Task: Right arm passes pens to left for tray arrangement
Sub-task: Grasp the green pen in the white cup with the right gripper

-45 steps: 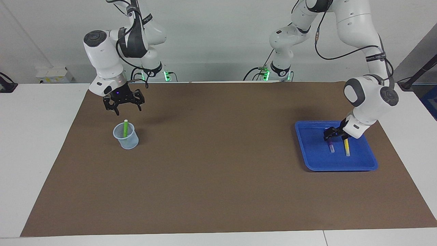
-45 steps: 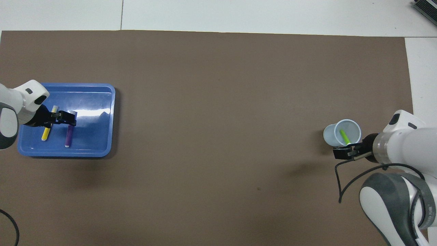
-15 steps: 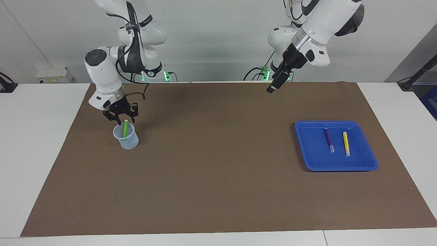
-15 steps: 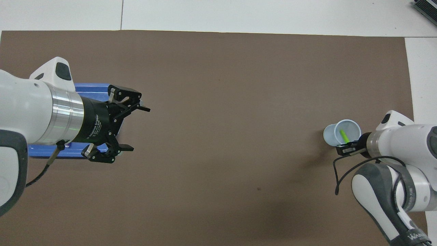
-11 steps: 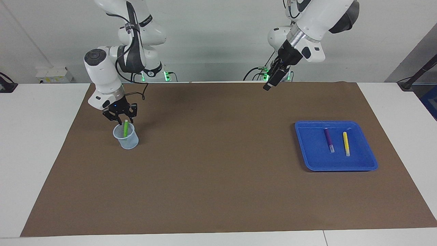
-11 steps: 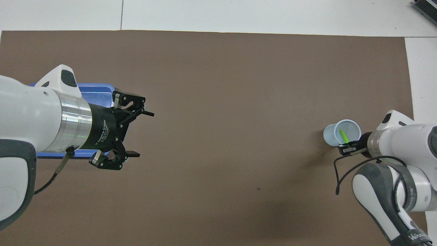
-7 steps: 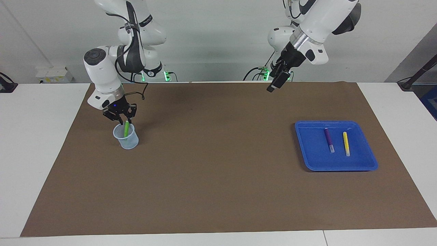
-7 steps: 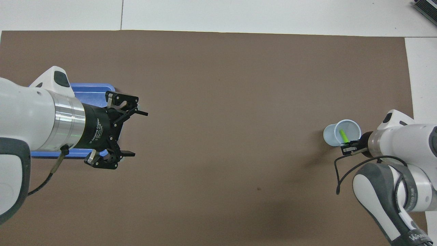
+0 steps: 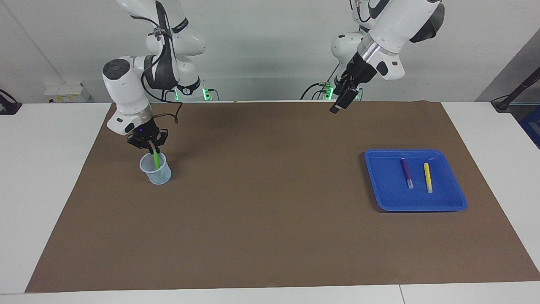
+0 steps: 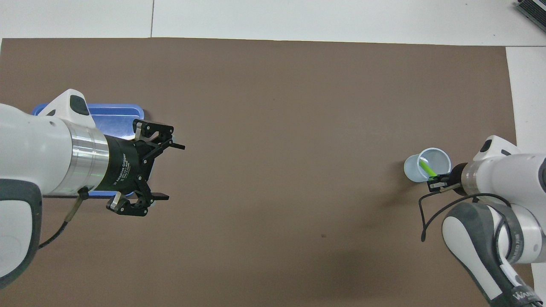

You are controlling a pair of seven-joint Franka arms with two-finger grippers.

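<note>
The right gripper [image 9: 151, 147] is clenched on the upper end of the green pen [image 9: 156, 161], which stands tilted in a small translucent cup [image 9: 155, 170] toward the right arm's end of the tabletop [image 9: 261, 219]. The pen's lower part rests inside the cup, so the lift is not yet made.

The pen looks light, stiff and slim, with a smooth plastic barrel that could slip or swivel between the fingertips. Holding it near the top leaves the lower barrel free for the other arm to take at the handover. The thin-walled cup looks light too, and could tip if the pen is drawn out at a slant instead of along its own line.

The left gripper [image 10: 166, 170] waits high over the tabletop with its fingers spread wide, holding nothing. The purple pen [image 9: 406, 172] and the yellow pen [image 9: 427, 177] lie flat, side by side but apart, in the shallow blue tray [image 9: 386, 198] with rounded corners and a raised rim. A matte brown mat [image 9: 270, 245] covers the tabletop.
</note>
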